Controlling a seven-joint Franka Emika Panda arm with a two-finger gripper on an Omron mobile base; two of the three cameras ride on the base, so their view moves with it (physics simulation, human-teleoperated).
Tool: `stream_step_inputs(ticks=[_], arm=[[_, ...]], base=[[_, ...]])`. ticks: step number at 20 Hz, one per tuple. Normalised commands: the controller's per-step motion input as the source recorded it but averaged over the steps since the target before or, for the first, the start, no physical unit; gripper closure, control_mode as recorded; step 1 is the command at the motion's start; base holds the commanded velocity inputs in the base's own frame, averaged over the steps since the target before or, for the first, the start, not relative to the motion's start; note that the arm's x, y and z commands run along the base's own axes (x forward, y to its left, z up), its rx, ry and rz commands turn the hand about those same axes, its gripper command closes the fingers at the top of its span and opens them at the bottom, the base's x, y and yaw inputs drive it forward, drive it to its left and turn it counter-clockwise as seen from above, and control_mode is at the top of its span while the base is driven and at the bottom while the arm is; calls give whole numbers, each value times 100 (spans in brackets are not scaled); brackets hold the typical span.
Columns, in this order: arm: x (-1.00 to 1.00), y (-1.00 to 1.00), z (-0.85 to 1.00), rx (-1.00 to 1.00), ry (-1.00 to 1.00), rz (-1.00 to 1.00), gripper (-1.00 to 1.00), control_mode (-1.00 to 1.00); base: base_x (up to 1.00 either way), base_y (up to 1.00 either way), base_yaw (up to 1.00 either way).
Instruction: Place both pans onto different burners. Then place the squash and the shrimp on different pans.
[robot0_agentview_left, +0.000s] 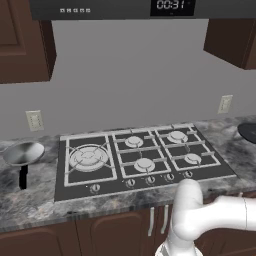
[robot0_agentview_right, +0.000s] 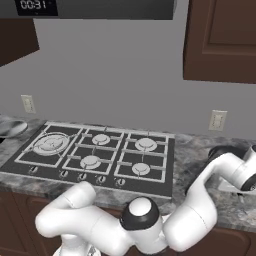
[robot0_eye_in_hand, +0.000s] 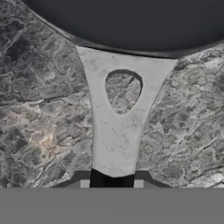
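Now: the arm reaches far to the right, and the pincer (robot0_eye_in_hand: 113, 180) is down at the black pan's handle.
Pincer: clamped on the black part (robot0_eye_in_hand: 117, 131) of the black pan's handle, the dark tips pressed against the handle's near end in the hand view.
Black pan: sitting on the marbled surface (robot0_eye_in_hand: 39, 113) to the right of the cooktop (robot0_agentview_left: 145, 157), not on any burner; its dark rim peeks in at the right edge of the left base view.
Silver pan: the silver pan (robot0_agentview_left: 23, 153) rests on the surface left of the cooktop, black handle pointing toward the front edge, well apart from the arm.
Burners: all five are bare, including the large burner (robot0_agentview_left: 88, 157) on the left side.
Done so far: by the look of it, nothing is placed; the first pan is only gripped.
Left to do: both pans onto separate burners, then squash and shrimp, one per pan.
Left base view adds: the whole silver pan and the full cooktop layout.
Right base view adds: the arm's white forearm (robot0_agentview_right: 227, 172) bent over the right stretch of surface, beside a dark shape that is probably the black pan.
Hand view adds: the grip itself, with the hole in the handle clear.
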Motion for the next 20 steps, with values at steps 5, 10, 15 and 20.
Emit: stream_step_inputs(ticks=[5, 10, 15, 20], arm=[[-15, 68, 5, 0, 0, 5, 100, -100], [-21, 52, 15, 0, -7, 2, 100, -100], [-7, 42, 18, 0, -12, 1, 100, -100], [0, 63, 23, 0, -1, 3, 100, -100]], base=[[0, 0, 0], [0, 0, 0], [0, 0, 0], [0, 0, 0]])
